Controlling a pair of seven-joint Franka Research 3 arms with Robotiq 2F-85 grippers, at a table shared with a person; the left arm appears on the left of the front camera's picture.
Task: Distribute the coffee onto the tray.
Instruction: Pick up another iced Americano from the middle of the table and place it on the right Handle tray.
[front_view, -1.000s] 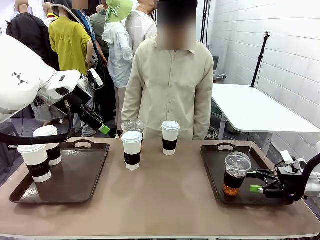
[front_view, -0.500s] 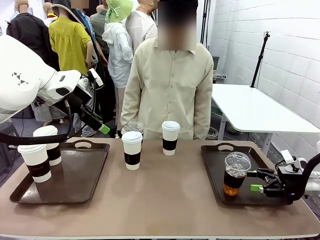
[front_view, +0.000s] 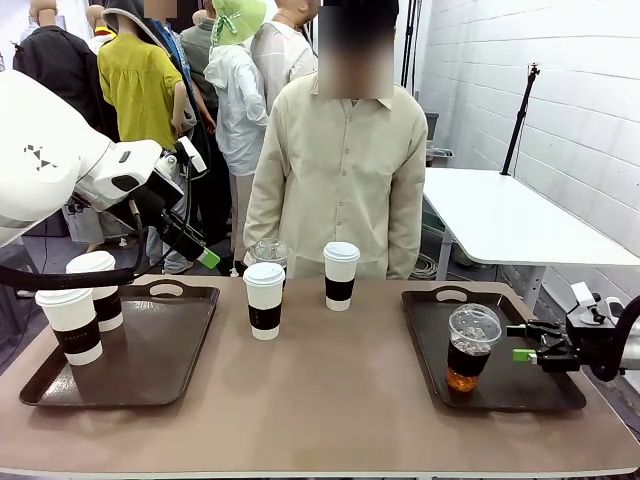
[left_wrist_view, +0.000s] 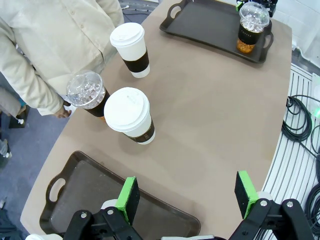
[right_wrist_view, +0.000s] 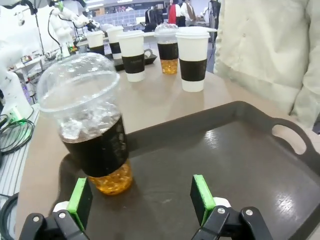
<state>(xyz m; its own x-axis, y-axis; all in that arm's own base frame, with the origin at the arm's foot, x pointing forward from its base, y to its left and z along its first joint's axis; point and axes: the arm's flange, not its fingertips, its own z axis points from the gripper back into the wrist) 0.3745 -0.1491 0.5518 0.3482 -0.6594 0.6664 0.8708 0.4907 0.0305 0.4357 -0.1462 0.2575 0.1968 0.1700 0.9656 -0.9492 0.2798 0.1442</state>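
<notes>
On the right tray (front_view: 540, 385) stands a clear dome-lidded coffee cup (front_view: 472, 347) with amber liquid. My right gripper (front_view: 518, 342) hangs open just to its right, clear of it. In the right wrist view the same cup (right_wrist_view: 95, 125) stands left of centre, ahead of the open gripper (right_wrist_view: 142, 197). Two white paper cups (front_view: 264, 300) (front_view: 341, 275) and another clear cup (front_view: 270, 252) stand mid-table. Two more white cups (front_view: 70, 325) (front_view: 97, 290) sit on the left tray (front_view: 150, 360). My left gripper (front_view: 200, 250) is raised above the left tray, open and empty (left_wrist_view: 188, 195).
A person in a beige shirt (front_view: 340, 170) stands at the far edge behind the middle cups. Bare tabletop (front_view: 330, 390) lies between the two trays. A white side table (front_view: 500, 220) stands at the back right. Cables (left_wrist_view: 300, 130) lie on the floor beside the table.
My right gripper has drawn back to the right and slightly up, away from the clear cup on the right tray. The left arm and the cups have not moved.
</notes>
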